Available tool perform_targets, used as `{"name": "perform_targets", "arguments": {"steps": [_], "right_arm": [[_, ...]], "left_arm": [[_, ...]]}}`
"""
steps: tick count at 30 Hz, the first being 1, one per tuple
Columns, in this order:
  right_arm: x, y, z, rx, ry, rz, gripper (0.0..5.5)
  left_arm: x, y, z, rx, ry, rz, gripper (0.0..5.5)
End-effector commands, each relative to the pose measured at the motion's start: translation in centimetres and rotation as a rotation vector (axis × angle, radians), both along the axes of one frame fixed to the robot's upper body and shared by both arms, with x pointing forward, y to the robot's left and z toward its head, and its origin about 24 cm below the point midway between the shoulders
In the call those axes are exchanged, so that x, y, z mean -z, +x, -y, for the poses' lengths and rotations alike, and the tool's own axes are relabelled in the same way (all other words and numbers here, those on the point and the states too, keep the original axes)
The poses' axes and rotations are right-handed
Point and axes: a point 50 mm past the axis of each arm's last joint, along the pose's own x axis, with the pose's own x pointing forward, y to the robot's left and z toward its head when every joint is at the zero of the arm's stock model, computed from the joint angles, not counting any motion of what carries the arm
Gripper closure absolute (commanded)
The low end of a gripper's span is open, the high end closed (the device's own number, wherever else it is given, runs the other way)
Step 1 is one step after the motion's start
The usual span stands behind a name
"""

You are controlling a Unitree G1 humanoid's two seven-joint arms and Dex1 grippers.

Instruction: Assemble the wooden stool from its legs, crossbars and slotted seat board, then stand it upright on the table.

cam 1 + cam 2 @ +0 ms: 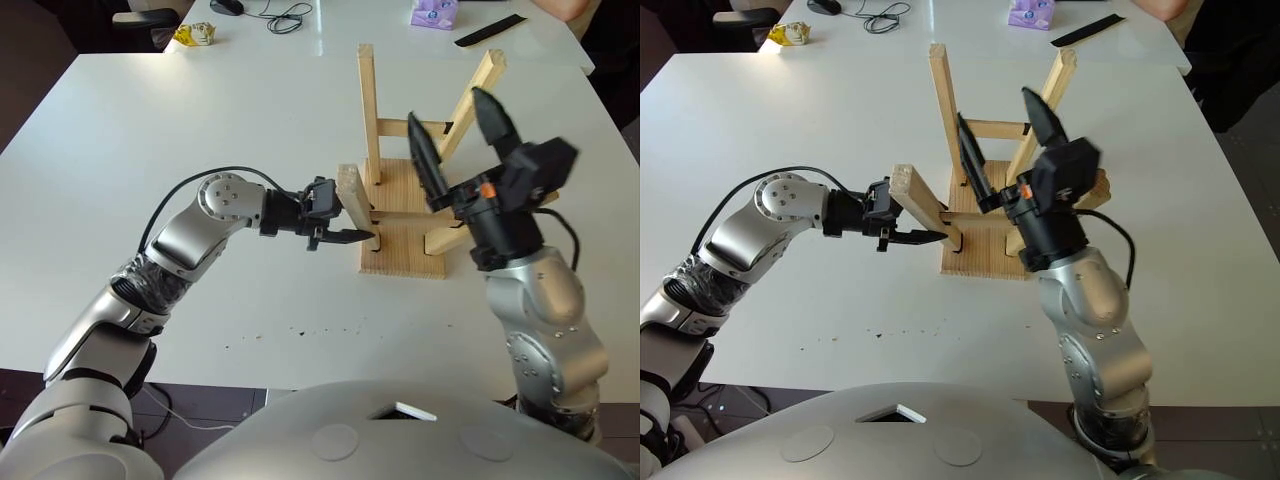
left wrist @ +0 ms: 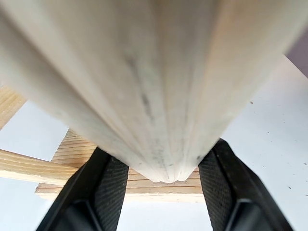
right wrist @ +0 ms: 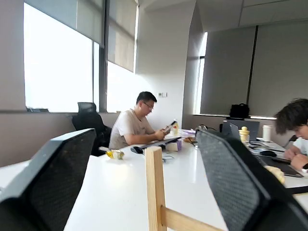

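- The stool stands upside down in the middle of the tabletop [image 1: 150, 150]; its slotted seat board [image 1: 400, 262] lies flat, legs pointing up
- The rear-left leg [image 1: 368, 110] is upright; the rear-right leg [image 1: 470, 100] tilts outward; a crossbar [image 1: 392, 127] joins them
- The left gripper [image 1: 368, 237] has its jaws clenched on the near-left leg [image 1: 352, 195], low by the board
- The right gripper [image 1: 443, 104] hangs raised over the stool's right side, jaws released wide, fingers partly hiding the crossbar
- Well beyond: a yellow wrapper [image 1: 195, 35]; a mouse [image 1: 227, 6]; a purple pack [image 1: 433, 12]; a black strip [image 1: 490, 30]
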Motion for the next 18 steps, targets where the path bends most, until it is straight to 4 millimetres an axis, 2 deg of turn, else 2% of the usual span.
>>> {"name": "perform_targets", "arguments": {"steps": [1,6,18], "right_arm": [[-1.7,-0.6,2.2,-0.049,0.119,-0.014,1.66],[-1.1,0.1,4.2,0.021,0.094,-0.074,1.66],[0.2,1.1,6.6,0.106,0.041,-0.120,1.66]], "left_arm": [[4.2,-0.4,-4.4,-0.268,0.240,-0.150,3.43],[3.3,-0.2,-4.1,-0.299,0.193,-0.137,3.43],[3.7,0.3,-4.3,-0.311,0.199,-0.199,3.43]]}}
